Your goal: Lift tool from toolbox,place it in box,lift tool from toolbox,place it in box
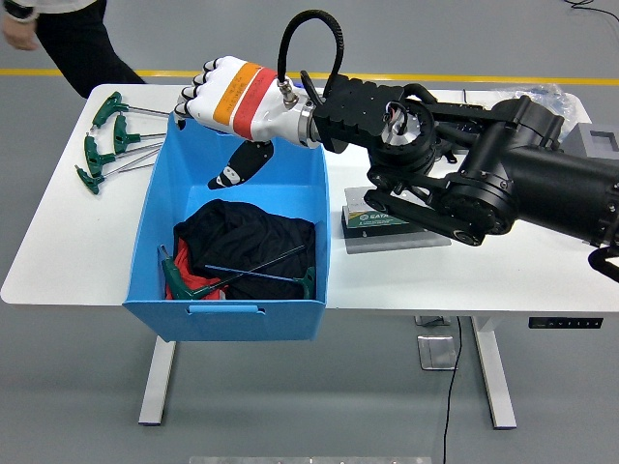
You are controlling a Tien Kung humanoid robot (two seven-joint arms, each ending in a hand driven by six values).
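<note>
Right hand [224,106] (fingers loosely spread, holding nothing) hovers palm-down above the blue box's [155,198] far end.

One blue bin [155,208] is sitting on the one white table [58,251]. Two green T-handle hex keys are lying inside the bin: one [179,280] at its near left corner and one [290,278] near its right wall. One dark cloth [242,242] is lying bunched under them, with one patch of red fabric [193,283] showing at its near edge. Four more green T-handle hex keys [102,140] are lying on the table left of the bin. One flat tool case [387,224] is resting right of the bin. One robot hand [227,106] is reaching over the bin. One person [58,34] is showing at the top left corner.
</note>
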